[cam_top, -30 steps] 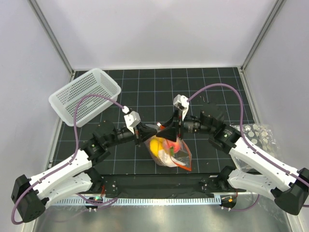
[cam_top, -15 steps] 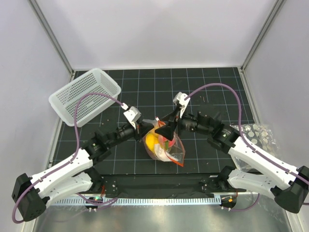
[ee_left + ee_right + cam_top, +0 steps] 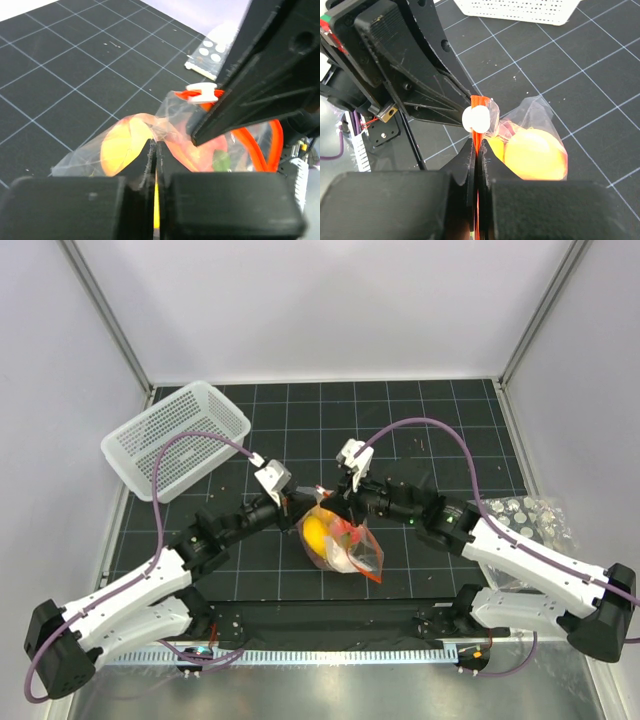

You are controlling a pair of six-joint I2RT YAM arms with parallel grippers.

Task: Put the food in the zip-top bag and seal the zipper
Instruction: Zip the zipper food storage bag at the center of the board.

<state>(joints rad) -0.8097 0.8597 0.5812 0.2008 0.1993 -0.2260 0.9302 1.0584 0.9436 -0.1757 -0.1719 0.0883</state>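
The zip-top bag (image 3: 352,552) hangs between my two grippers, just above the mat. Inside it is the food: a yellow fruit (image 3: 317,533) and a pink-red peach (image 3: 350,532). In the left wrist view the left gripper (image 3: 155,150) is shut on the bag's clear plastic, with the yellow fruit (image 3: 122,150) and the peach (image 3: 200,150) just beyond. The right gripper (image 3: 478,147) is shut on the red-orange zipper (image 3: 479,102), right below its white slider (image 3: 477,119). From above, the left gripper (image 3: 306,512) and the right gripper (image 3: 336,510) nearly touch at the bag's mouth.
A white perforated basket (image 3: 175,437) lies tilted at the back left of the black gridded mat (image 3: 420,420). A clear plastic sheet with white dots (image 3: 530,515) lies at the right edge, beside the right arm.
My right gripper has shut on the zipper. The bag shifted slightly left and back.
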